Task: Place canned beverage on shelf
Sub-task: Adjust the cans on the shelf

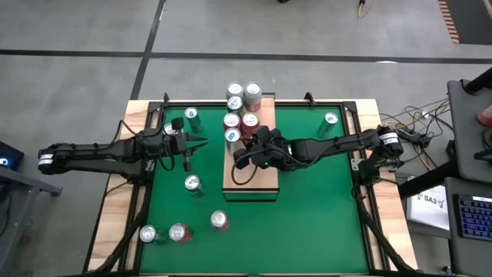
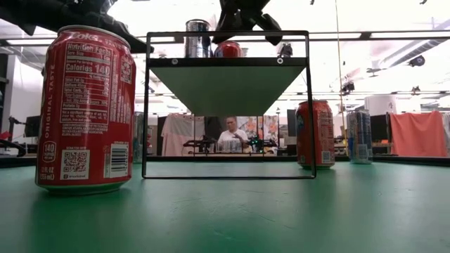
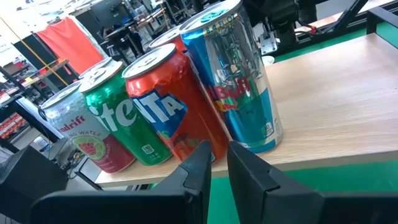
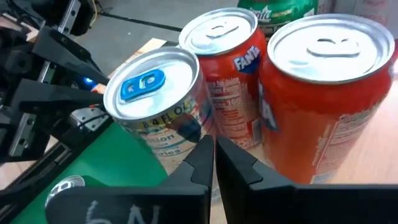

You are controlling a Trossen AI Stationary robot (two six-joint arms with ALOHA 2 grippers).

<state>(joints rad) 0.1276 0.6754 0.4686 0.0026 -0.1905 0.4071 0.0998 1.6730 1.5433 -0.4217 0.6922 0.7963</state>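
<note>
The shelf (image 1: 254, 181) is a pale wooden board on a low dark frame in the middle of the green table. Several cans stand upright on its far half. The nearest of them is a blue and silver can (image 1: 232, 136), also seen in the right wrist view (image 4: 158, 99) and the left wrist view (image 3: 239, 81). Orange cans (image 4: 323, 93) stand beside it. My right gripper (image 1: 240, 158) is shut and empty above the shelf, just near of the blue can. My left gripper (image 1: 188, 150) is shut and empty, left of the shelf.
Loose cans stand on the green table: two at the far left (image 1: 191, 115), one at the far right (image 1: 330, 121), one left of the shelf (image 1: 192, 185) and three toward the near edge (image 1: 219, 221). A red can (image 2: 86, 109) looms close in the low view.
</note>
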